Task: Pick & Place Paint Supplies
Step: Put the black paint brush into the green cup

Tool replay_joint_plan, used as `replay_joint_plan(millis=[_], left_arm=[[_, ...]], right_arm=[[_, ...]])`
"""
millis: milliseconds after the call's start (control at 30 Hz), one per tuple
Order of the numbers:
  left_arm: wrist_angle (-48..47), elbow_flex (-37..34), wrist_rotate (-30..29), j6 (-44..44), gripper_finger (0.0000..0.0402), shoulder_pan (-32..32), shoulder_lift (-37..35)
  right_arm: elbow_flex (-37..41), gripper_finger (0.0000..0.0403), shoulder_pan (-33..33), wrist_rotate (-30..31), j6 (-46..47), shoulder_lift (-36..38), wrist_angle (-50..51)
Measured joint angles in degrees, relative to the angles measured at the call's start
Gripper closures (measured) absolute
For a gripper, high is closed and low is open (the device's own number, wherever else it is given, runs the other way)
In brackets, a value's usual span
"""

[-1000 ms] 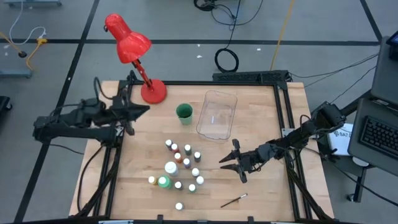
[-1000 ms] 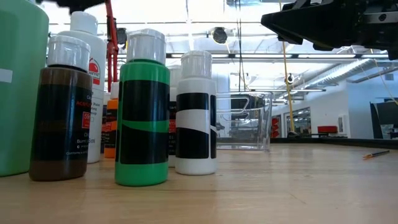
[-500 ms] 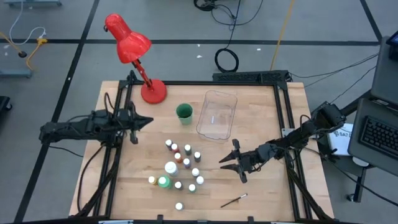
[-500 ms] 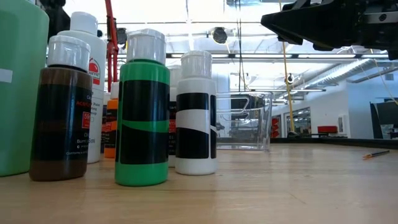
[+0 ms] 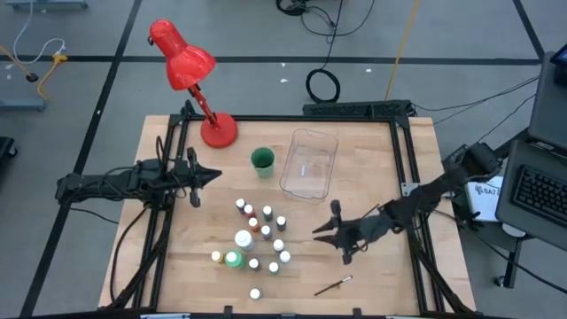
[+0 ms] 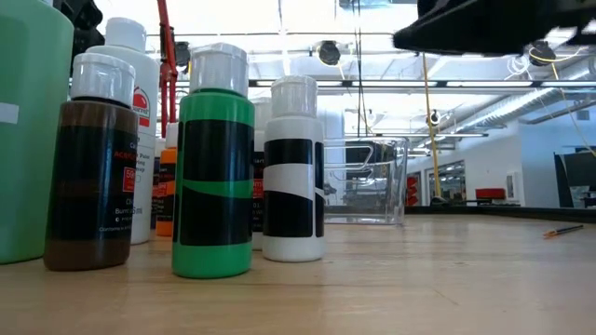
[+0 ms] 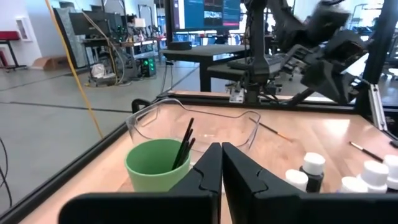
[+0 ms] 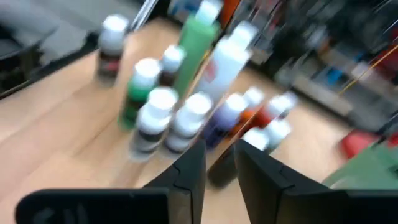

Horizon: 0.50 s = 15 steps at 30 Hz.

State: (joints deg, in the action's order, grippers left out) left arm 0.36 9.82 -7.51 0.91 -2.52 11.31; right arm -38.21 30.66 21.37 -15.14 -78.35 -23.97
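White-capped paint bottles [image 5: 257, 237] cluster mid-table before you; your right gripper [image 5: 337, 237] hovers just beside them, fingers parted, empty. Farther back, your left gripper [image 5: 194, 176] (shut, empty) faces the green cup [image 5: 262, 161].

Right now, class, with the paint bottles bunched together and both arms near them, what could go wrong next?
1. The paint bottles stand packed close; the right gripper, jaws slightly apart beside them, could knock neighbours over when reaching for one.
2. The loose brush lies thin and flat near the table edge; it may slip the jaws or roll off.
3. The left gripper, jaws shut, points at the green cup holding brushes; a nudge could tip it.
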Motion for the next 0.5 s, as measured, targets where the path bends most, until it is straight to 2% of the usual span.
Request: replay_joint_plan(millis=[100, 233, 400, 500], left_arm=[[-0.13, 0.0, 0.01, -0.17, 0.039, 0.0, 0.02], [-0.27, 0.0, 0.03, -2.29, 0.0399, 0.0, 0.02], [-0.59, 0.0, 0.05, -3.23, 0.039, 0.0, 0.02], [-0.61, 0.0, 0.05, -3.23, 0.0382, 0.0, 0.02]], right_arm=[[-8.82, 0.0329, 3.33, -0.04, 9.54, -0.53, 19.56], [-16.54, 0.0314, 7.33, 0.5, 23.25, -4.47, 35.57], [-18.33, 0.0266, 10.7, -11.72, 37.29, -8.51, 40.66], [-18.41, 0.0234, 13.09, -13.64, 43.86, -8.92, 40.65]])
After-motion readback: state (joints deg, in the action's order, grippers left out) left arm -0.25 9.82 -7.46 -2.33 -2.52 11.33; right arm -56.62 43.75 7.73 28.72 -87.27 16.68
